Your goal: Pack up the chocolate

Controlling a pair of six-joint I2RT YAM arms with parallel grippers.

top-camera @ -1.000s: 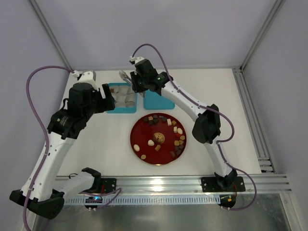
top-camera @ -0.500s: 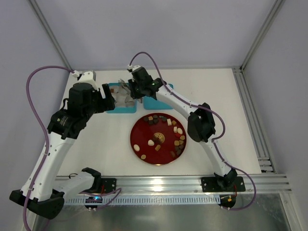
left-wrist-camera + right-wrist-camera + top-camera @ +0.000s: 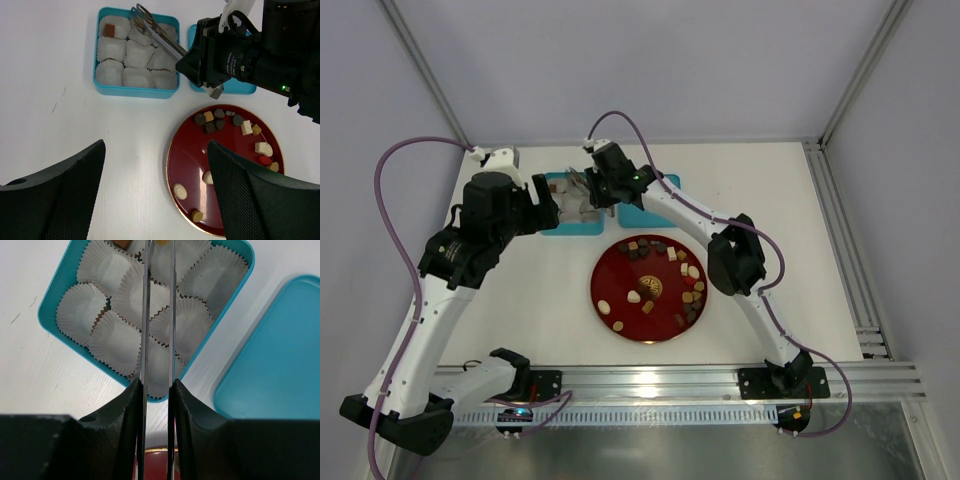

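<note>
Since the right gripper (image 3: 157,390) is clamped on the handles of the tongs (image 3: 157,37), the move turns on where those tips point. Their long axis runs from the gripper out across the box (image 3: 135,91) toward its far-left corner, and the tips hang over the far row of paper cups (image 3: 95,307). A tan bit (image 3: 161,242) shows between the tips at the very edge of the wrist view; whether it is pinched there I cannot tell. One brown piece (image 3: 109,31) sits in the far-left corner cup, while the other cups look bare.

Most of the chocolate (image 3: 210,122) lies the other way, scattered on the red plate (image 3: 185,165) at the table's (image 3: 520,300) middle, nearward of the box and behind the tips. The right arm has the tool and the reach, so the next fetch is likely its job. The left gripper (image 3: 155,150) hangs spread wide and empty above the table, near the box's left edge.

The table is flat and white; the lid (image 3: 270,360) lies just beside the box's right edge — little room between them.
</note>
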